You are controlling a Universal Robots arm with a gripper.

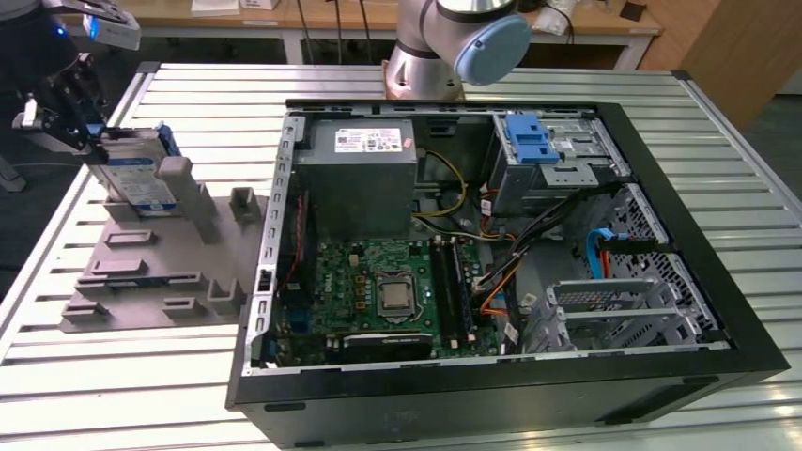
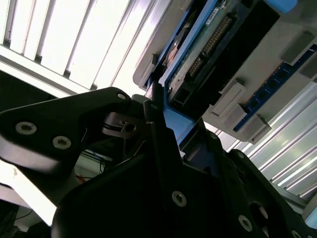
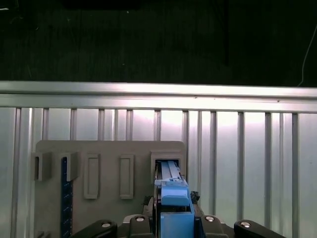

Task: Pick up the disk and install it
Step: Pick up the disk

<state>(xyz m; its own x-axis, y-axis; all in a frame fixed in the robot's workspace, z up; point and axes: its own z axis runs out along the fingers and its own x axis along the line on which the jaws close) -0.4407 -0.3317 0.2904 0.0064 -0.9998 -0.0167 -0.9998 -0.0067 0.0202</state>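
Disk [image 1: 135,177]: one, upright in one grey holder [image 1: 141,282] on the worktop [image 1: 126,381], blue bracket pinched by one tool [image 1: 93,141]; one open computer case [image 1: 501,399] alongside.

I see my arm [image 1: 433,56] standing at the top middle of the exterior view, with a round blue cap [image 1: 491,49] on its grey joint. My gripper [image 1: 85,132] is far out at the exterior view's left, reaching down. In the second wrist view its black fingers [image 2: 157,134] press on the blue edge of the disk [image 1: 135,174].
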